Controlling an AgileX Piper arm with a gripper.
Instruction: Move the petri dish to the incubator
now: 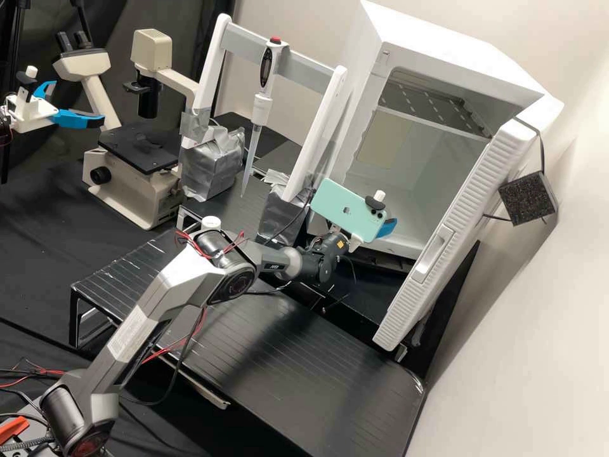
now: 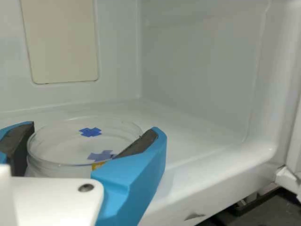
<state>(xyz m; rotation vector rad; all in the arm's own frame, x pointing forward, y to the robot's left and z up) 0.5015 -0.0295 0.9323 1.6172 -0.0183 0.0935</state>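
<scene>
Where jaws flank it, the petri dish (image 2: 80,147) is partly hidden.

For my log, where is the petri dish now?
In the wrist view, the petri dish is held in the claw, between its blue fingers, at the open incubator.

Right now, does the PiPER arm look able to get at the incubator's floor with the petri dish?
Probably yes: the incubator's door stands open, and the gripper is at the opening with the petri dish between its fingers. I see nothing blocking the way to the white floor.
</scene>
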